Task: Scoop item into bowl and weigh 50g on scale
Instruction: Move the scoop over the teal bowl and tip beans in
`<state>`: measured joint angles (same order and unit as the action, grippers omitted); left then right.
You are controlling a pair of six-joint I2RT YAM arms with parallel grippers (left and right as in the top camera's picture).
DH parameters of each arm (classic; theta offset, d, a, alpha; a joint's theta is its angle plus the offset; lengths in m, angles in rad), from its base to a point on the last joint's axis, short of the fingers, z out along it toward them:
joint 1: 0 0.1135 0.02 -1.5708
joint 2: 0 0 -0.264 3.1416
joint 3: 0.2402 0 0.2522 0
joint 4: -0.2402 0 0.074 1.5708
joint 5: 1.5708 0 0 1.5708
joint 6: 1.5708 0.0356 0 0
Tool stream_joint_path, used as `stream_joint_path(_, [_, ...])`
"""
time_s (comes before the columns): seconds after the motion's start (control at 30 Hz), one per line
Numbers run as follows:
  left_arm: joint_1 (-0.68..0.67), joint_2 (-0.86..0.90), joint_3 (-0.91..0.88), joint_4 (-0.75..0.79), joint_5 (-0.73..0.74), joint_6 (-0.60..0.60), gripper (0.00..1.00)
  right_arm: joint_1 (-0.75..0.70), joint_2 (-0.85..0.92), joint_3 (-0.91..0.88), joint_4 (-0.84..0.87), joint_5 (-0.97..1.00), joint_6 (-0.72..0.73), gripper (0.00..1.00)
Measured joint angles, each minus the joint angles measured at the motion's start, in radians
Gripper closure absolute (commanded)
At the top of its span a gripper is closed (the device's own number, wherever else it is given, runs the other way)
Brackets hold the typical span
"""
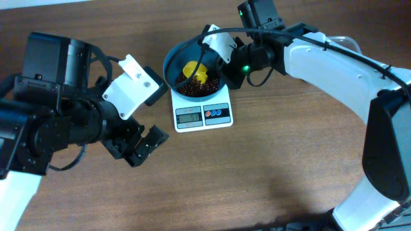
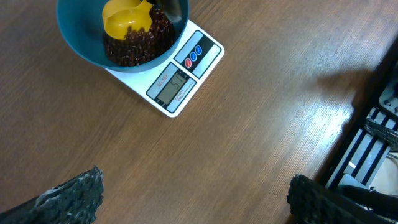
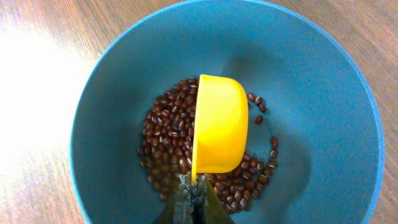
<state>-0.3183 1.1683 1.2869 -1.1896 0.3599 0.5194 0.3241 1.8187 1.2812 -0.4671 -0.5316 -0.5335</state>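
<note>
Watching overhead, I see my left pincer (image 1: 140, 142) gaping above the counter (image 1: 270, 167), apart from the scale (image 1: 203, 115). My right pincer (image 3: 191, 199) clamps 1 yellow scoop (image 3: 217, 124) inside the bowl (image 3: 311, 93), which sits on the scale holding the beans (image 3: 165, 143).

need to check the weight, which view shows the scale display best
Left wrist: the scale display is largest there, digits nearly readable. Overhead shows it tiny; right wrist shows only bowl, beans and scoop.

The overhead camera is looking straight down from well above the bowl (image 1: 172, 64). The left wrist camera is viewing that bowl slantwise, nearer; the right wrist camera is peering straight into it, closest.
</note>
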Motion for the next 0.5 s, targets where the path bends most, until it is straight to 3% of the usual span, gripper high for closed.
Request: stream_joint_path(0.5, [0.0, 0.0, 0.0, 0.0, 0.0, 0.0, 0.02, -0.115, 0.0, 0.0, 0.007, -0.208, 0.213, 0.96])
